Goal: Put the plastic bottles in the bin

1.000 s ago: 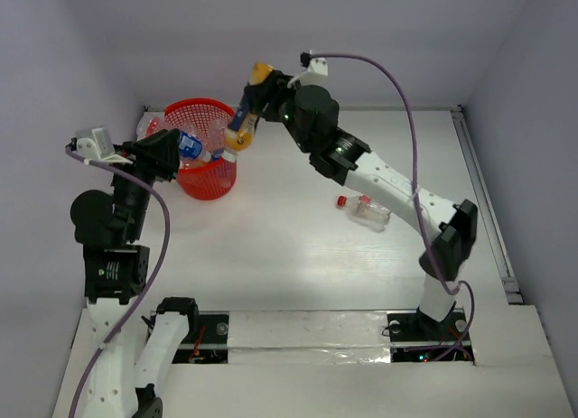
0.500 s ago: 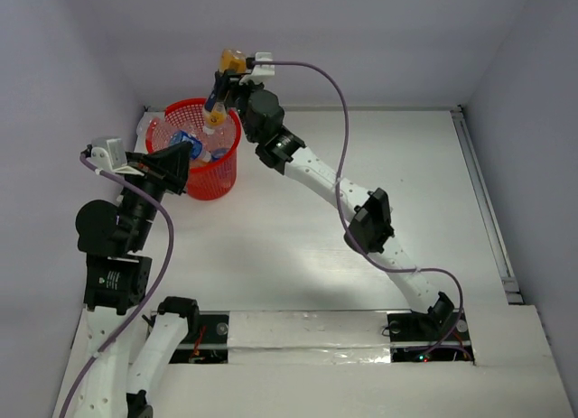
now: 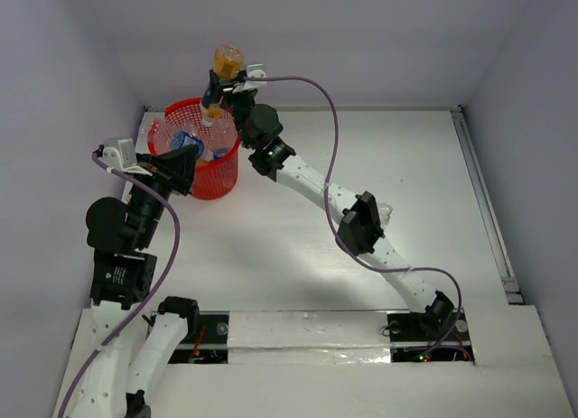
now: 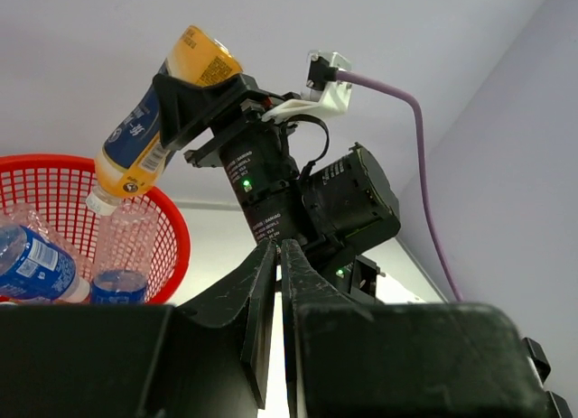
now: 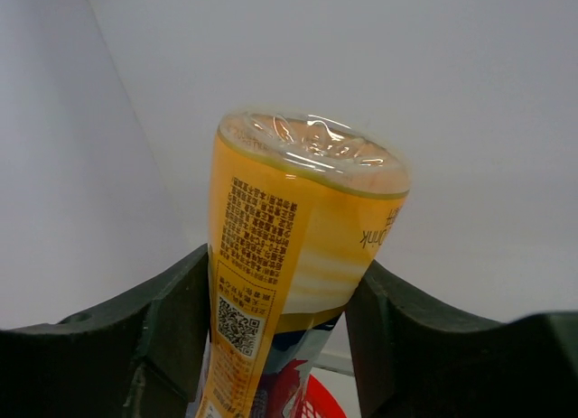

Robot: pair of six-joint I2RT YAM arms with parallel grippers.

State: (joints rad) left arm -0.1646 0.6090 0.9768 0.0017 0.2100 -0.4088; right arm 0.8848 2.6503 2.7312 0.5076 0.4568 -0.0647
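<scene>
The red mesh bin [image 3: 215, 179] stands at the far left of the table. My right gripper [image 3: 219, 84] is shut on the orange-and-blue labelled bottle [image 3: 228, 57] and holds it cap down, just above the bin's far rim. In the right wrist view the fingers [image 5: 172, 319] clamp that bottle [image 5: 289, 246] at its middle. The left wrist view shows the same bottle [image 4: 158, 111] over the bin [image 4: 172, 228]. The bin holds a blue-labelled bottle [image 4: 36, 260] and a clear one [image 4: 126, 242]. My left gripper [image 3: 185, 162] is shut and empty beside the bin's near side.
A clear bottle [image 3: 386, 210] lies on the table at mid right, mostly hidden behind my right arm's elbow. Something clear [image 3: 144, 129] sits against the bin's left side by the left wall. The back wall is close behind the bin.
My right arm has swung left and stretched out, carrying the orange-and-blue bottle over the bin and tipping it cap down. The blue-labelled bottle at my left gripper's tips now lies in the bin.
</scene>
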